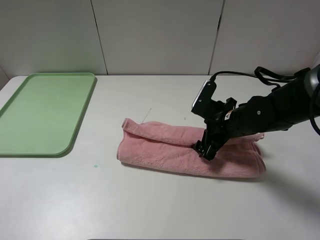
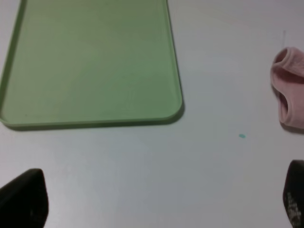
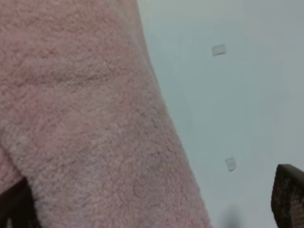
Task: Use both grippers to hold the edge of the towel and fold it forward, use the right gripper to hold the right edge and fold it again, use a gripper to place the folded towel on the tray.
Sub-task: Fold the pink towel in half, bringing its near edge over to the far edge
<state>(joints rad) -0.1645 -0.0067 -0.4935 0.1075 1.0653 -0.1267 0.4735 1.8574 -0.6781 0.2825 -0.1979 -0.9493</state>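
Black right gripper (image 1: 206,151) is down at the towel (image 1: 160,150), its jaws spread wide across the cloth's edge and clamping nothing. The towel lies folded into a long pink band, right of the centre of the desk (image 1: 150,210). The left gripper (image 2: 156,202) hangs over bare desk, jaws wide apart and empty. The tray (image 1: 45,110) sits at the far left corner, well apart from the towel.
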